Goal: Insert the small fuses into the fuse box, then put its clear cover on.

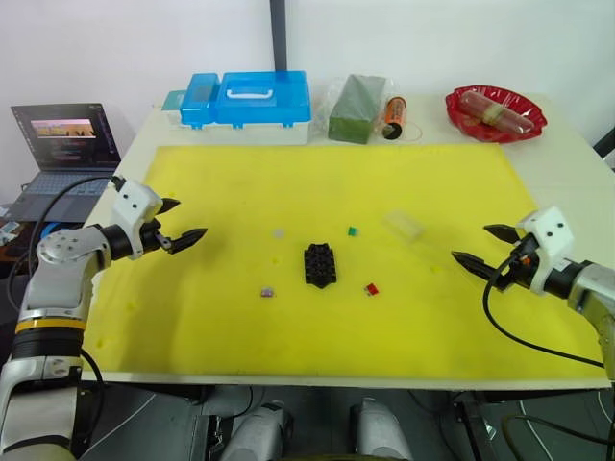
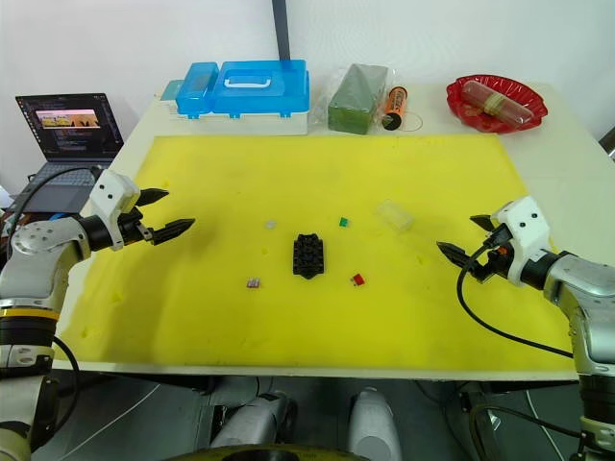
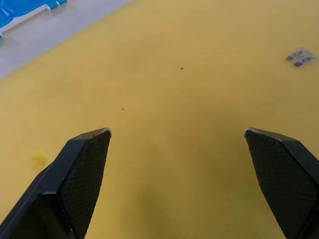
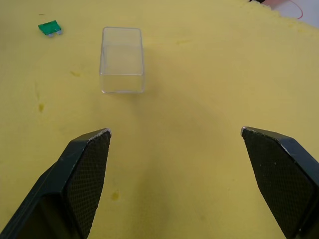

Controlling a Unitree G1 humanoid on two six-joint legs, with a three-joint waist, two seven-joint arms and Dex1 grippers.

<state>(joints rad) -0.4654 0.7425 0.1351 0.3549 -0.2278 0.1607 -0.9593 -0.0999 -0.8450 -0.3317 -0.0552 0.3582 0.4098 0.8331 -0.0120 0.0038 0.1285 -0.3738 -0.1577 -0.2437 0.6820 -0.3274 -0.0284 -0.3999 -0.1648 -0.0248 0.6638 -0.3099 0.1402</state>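
Hovering wide open, empty: left gripper (image 1: 183, 220), right gripper (image 1: 479, 246), flanking fuse box (image 1: 319, 264) mid-mat; clear cover (image 4: 122, 60), green fuse (image 4: 50, 28) lying apart.

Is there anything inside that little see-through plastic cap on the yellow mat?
The clear cover looks empty: the yellow mat shows straight through its walls. The green fuse lies apart beside it, not inside. Nothing hides its inside, since both pincers are away from it.

Spread black tool (image 4: 175, 137) fingers over yellow mat (image 4: 199, 89), clear cover (image 4: 122, 60) and green fuse (image 4: 50, 28) beyond.
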